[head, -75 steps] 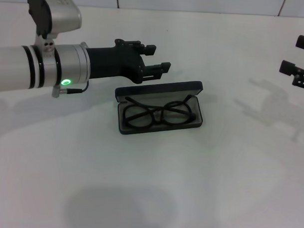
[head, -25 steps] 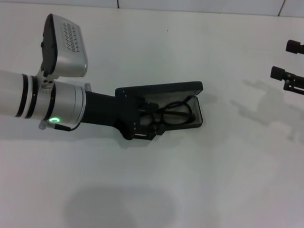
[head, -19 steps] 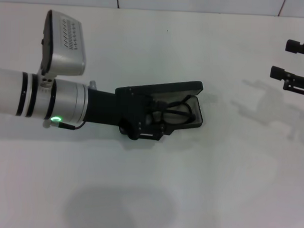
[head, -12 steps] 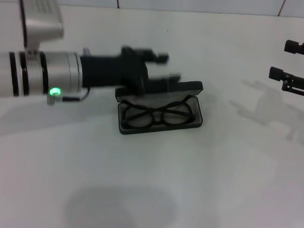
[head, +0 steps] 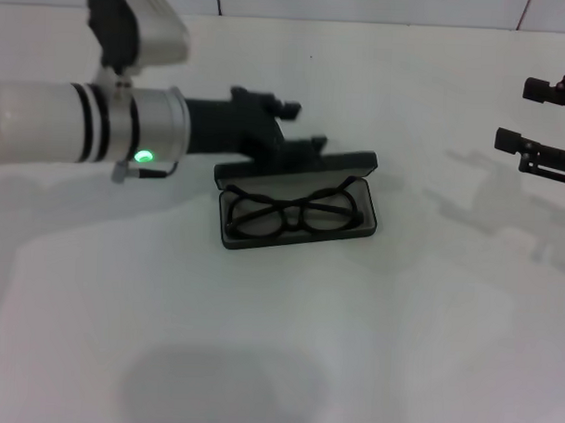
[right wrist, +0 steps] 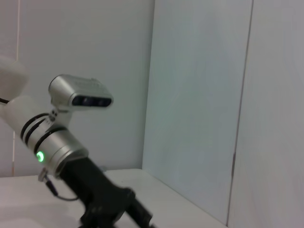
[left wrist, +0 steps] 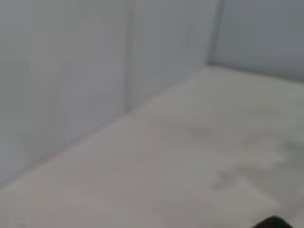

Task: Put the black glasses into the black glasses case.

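Glasses: the black glasses (head: 293,216) lie folded flat inside the black glasses case (head: 297,232), on its grey lining, frame front toward the near wall. The placing itself looks done.
Case: it sits open on the white table (head: 352,344), lid (head: 298,166) tipped up along the far edge.
Left gripper: your left gripper (head: 299,130) hovers just behind the lid, fingers spread with nothing between them, one finger close over the lid's far edge.
Right gripper: the right gripper (head: 536,118) is parked well apart at the table's far right, jaws apart and empty.
Step in hand: as I read it, you are set to close the lid from behind.
How to do it well: bring the fingers against the lid's outer face near its middle, not a corner, so the case does not swivel. Push forward and down in one slow arc about the hinge.
Watch for: the light case sliding toward you on the smooth top; a temple tip riding up on the rim could stop the lid seating.
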Robot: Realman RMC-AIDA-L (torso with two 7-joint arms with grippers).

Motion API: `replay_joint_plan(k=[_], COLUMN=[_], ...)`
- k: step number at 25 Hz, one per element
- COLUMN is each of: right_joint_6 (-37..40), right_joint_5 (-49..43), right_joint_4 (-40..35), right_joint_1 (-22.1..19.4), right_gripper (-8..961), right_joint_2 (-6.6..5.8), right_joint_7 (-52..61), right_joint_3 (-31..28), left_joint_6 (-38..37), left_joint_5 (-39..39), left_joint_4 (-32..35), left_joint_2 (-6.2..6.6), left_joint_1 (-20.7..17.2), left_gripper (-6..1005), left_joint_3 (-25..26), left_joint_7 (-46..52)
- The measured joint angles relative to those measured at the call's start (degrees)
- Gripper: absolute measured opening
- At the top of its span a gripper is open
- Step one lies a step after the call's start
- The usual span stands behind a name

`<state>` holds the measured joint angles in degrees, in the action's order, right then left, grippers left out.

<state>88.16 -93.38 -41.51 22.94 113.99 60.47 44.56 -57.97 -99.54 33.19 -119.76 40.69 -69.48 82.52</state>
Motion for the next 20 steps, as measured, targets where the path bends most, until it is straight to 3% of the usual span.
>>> replay_joint_plan(k=[2, 5, 17, 20], right_joint_6=[0.0, -0.5, -1.3, -0.7], right_joint_5=[0.0, -0.1, -0.1, -0.2], right_joint_4=[0.0, 0.0, 0.0, -0.2], right_joint_1=[0.0, 0.0, 0.1, 0.2], right_gripper=[709, 710, 712, 713], right_joint_2=[0.00, -0.02, 0.01, -0.06], right_joint_7=[0.0, -0.2, -1.4, -1.4], right_joint_3=[0.0, 0.0, 0.0, 0.9], left_joint_6=[0.0, -0.1, -0.3, -2.9], left_joint_5=[-0.1, 0.0, 0.3, 4.3], left_joint_4=[0.4, 0.6, 0.3, 0.9], left_joint_2=[0.00, 0.01, -0.39, -0.34], left_joint_1=[-0.3, -0.8, -3.0, -3.9], left_gripper=[644, 644, 645, 645], left_joint_3=[-4.0, -5.8, -6.2, -6.1], left_joint_7=[-0.2, -0.9, -4.4, -7.4])
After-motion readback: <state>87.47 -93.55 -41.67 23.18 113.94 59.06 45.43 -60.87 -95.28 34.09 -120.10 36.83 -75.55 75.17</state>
